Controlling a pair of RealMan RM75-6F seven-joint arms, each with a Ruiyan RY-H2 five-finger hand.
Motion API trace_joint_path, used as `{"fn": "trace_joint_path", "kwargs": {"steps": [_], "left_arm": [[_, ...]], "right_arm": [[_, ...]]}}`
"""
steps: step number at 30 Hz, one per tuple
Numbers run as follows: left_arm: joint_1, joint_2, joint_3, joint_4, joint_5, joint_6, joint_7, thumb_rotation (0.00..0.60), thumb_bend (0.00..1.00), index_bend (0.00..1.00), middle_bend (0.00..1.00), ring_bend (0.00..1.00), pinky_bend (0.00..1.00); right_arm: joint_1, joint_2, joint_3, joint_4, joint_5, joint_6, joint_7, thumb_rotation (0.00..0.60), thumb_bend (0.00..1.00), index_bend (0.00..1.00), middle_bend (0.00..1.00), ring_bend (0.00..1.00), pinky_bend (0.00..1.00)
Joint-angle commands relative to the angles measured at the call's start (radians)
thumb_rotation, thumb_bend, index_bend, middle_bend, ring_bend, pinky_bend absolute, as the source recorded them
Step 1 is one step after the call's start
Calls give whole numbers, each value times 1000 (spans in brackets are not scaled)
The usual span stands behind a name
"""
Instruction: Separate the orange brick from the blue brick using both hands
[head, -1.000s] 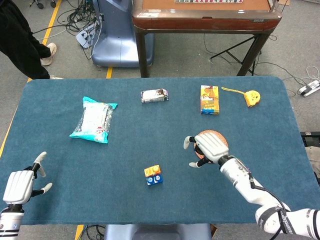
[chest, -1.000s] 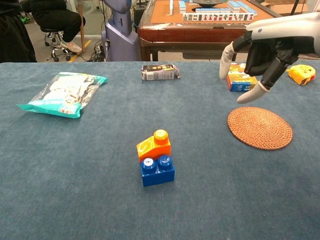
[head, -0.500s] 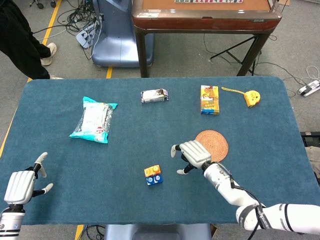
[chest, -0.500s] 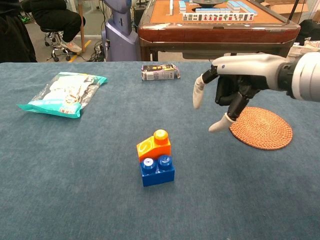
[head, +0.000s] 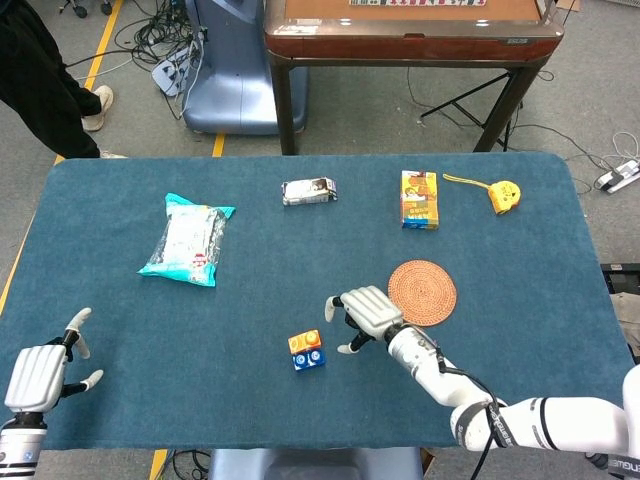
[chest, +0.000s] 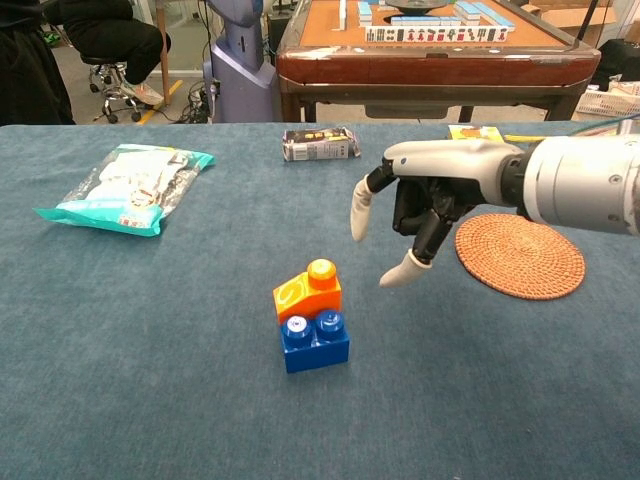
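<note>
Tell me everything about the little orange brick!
The small orange plastic brick has one round yellow-orange stud on top and a curved marking on its sloped face. It sits stacked on the blue plastic brick, covering its back half, on the blue-green cloth table. No hand touches it.

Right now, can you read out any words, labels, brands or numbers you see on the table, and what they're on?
None reads clearly.
Teal snack bag: print too blurred.
Small silver packet: markings too small.
Orange box: graphics only, lettering unreadable.
Yellow tape measure: no legible mark.
</note>
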Motion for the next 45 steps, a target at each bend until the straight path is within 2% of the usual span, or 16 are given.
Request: {"fn": "trace_joint_path", "kwargs": {"steps": [1,22,39,45], "left_arm": [[0,-1,1,1,-1,-2,-1,600,129,112,522,553,795],[10,-9,9,20,-3,-8,-14,600,130,112,522,553,795],[17,-14,12,32,-2,-8,-25,600,130,113,522,553,796],[18,-14,14,35,-2,-10,-27,600,130,113,522,553,796]], "right_arm": [[10,-16,-3,16,1,-9,9,600,0,414,1000,1000,1000],[89,-122,3,125,41,-51,40,600,0,414,1000,1000,1000],[136,-166,1,188,94,-80,52,600,0,414,1000,1000,1000],[150,-170,-1,198,99,-100,62,600,29,458,1000,1000,1000]]}}
